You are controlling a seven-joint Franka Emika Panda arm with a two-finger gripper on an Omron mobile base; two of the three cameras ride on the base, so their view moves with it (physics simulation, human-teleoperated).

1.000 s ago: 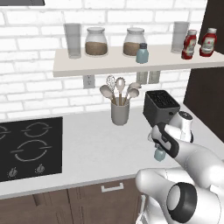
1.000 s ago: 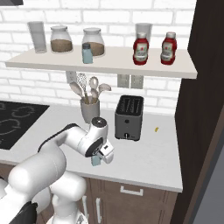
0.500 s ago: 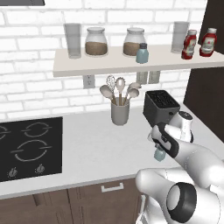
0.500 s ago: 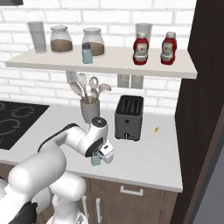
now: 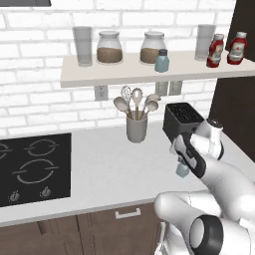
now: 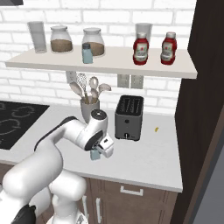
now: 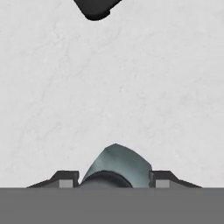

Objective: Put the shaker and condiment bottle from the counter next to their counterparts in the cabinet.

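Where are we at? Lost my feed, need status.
Gripper low over counter, fingers either side of shaker, closing, grip not confirmed. Twin shaker and both red bottles on shelf. Toaster close behind.

No legible text anywhere. The two red bottles point(image 6: 141, 48) point(image 6: 168, 47) on the shelf point(image 6: 109, 61) carry white labels, but whatever is printed is too small and blurred to read in either base view. The two jars point(image 5: 109, 48) point(image 5: 152, 47), the shaker on the shelf point(image 5: 161, 61) and the glass point(image 5: 82, 46) show no markings. The toaster point(image 6: 129, 117) front has no readable brand. The cooktop point(image 5: 32, 168) shows ring outlines and two small knob marks, no numerals I can make out. The wall outlets point(image 6: 129, 81) are plain. The counter point(image 7: 131, 87) in the hand view is bare of print.
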